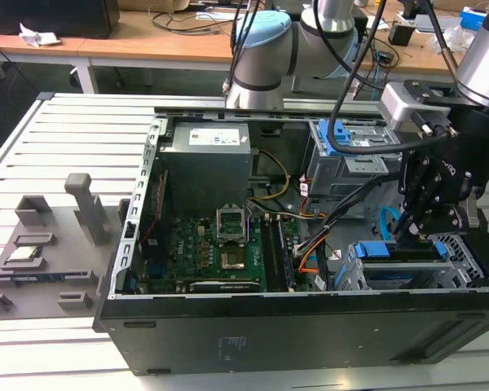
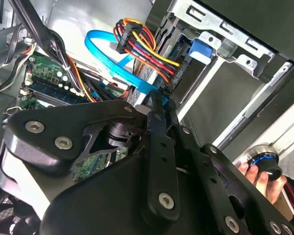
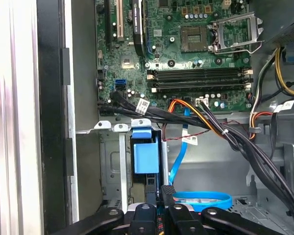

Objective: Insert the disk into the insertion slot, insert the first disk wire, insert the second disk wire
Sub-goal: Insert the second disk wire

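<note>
Here, we are seeing the gripper point(image 1: 411, 235) hanging at 4 o'clock in the exterior view, over the insertion slot point(image 1: 354, 273). The disk point(image 1: 383, 251) is already sitting there, its blue carrier showing.

In the second wrist view the fingers point(image 2: 156, 127) are standing almost together on the plug end of the second disk wire point(image 2: 112, 56), pinching it as far as we are judging. The first disk wire point(image 2: 147, 46) is running to the disk's edge just beside that plug.

We are judging the blue cable light, springy and slippery along its flat. Only the stiff plug is offering a sound hold, and its small connector is risking damage if skewed.

Room is looking tight. In the exterior view the black cable bundle point(image 1: 350, 208) is crossing at 11 o'clock of the cage, and the taller bay point(image 1: 350, 159) is standing at 12 o'clock.
</note>
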Robot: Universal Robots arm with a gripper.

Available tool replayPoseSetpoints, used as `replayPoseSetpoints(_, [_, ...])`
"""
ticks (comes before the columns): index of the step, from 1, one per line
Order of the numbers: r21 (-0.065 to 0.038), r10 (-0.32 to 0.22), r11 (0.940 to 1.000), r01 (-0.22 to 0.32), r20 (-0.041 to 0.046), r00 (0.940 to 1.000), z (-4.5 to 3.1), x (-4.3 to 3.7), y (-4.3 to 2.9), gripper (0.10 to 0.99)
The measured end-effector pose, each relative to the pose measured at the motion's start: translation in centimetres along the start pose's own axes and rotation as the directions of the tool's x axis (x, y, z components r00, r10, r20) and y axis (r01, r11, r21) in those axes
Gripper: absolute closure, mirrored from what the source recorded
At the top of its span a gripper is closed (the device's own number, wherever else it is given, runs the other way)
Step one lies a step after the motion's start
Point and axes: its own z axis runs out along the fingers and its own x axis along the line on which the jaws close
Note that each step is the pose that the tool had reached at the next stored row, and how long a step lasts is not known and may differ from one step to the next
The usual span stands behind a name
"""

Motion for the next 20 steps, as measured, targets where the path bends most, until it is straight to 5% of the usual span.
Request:
replayPoseSetpoints(10, [0.0, 0.0, 1.0, 0.0, -0.001, 1.0, 0.74, 0.02, -0.07, 0.925])
replayPoseSetpoints(12, [0.0, 0.0, 1.0, 0.0, -0.0002, 1.0, 0.77, 0.02, -0.07, 0.851])
replayPoseSetpoints(18, [0.0, 0.0, 1.0, 0.0, -0.001, 1.0, -2.33, -0.17, 0.07, 0.851])
replayPoseSetpoints(20, [0.0, 0.0, 1.0, 0.0, -0.0007, 1.0, -3.45, -0.3, 0.13, 0.933])
